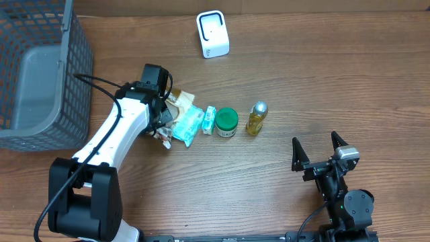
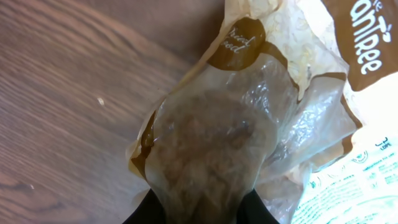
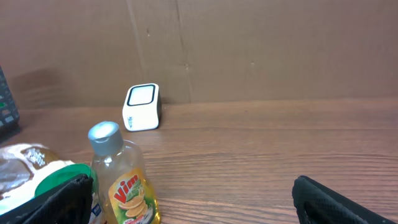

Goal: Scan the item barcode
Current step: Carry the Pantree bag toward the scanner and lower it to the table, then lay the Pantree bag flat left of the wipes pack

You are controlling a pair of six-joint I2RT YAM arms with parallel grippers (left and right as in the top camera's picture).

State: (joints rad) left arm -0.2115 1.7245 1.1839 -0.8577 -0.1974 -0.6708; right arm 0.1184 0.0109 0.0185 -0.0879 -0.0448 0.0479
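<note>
Left wrist view: the left gripper (image 2: 202,218) pinches the crumpled neck of a clear-and-brown snack bag (image 2: 217,143), whose brown panel reads "…antree". The bag's long axis runs from the fingers out to that printed end. It lies left of the yellow bottle (image 3: 127,180) labelled "Vim", past the green-lidded jar (image 1: 226,121) and teal packet (image 1: 190,124). Behind the bottle stands the white scanner (image 3: 142,107). Right of the bottle, nearer the robot, the right gripper (image 1: 314,141) is spread wide.

Setting: lab bench staged as a shop checkout. Wooden table (image 1: 269,195), white barcode scanner (image 1: 213,33), grey mesh basket (image 1: 70,74), row of groceries (image 1: 226,122), cardboard backdrop (image 3: 261,50).
</note>
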